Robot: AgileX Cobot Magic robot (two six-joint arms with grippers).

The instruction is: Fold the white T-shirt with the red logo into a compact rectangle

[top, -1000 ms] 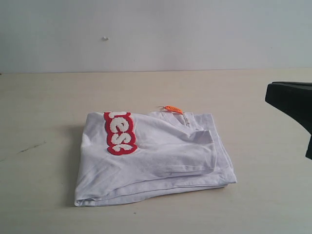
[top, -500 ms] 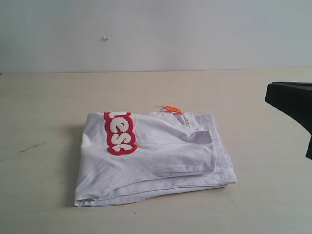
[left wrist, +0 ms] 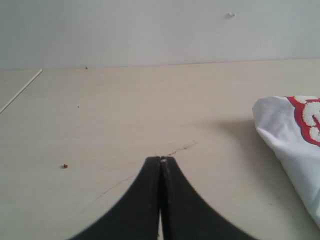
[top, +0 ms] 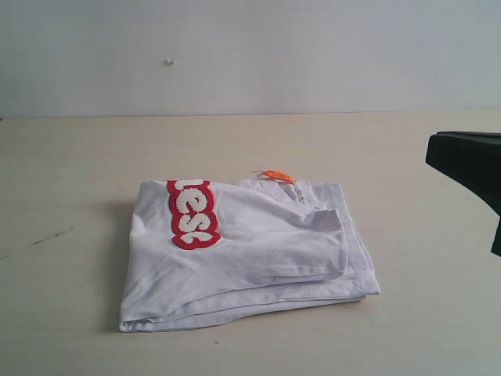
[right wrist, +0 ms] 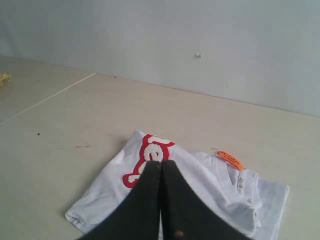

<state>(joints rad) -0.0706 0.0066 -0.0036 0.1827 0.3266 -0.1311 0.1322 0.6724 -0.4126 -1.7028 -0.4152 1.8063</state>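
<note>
both grippers, left gripper (left wrist: pixel 160 161) and right gripper (right wrist: pixel 161 163), closed, empty.

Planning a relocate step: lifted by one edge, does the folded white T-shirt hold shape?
Probably not: the white T-shirt is soft layered cloth with loose edges; it likely sags and unfolds. Pushed, it likely bunches. The red logo patch looks thicker, maybe stiffer.
</note>
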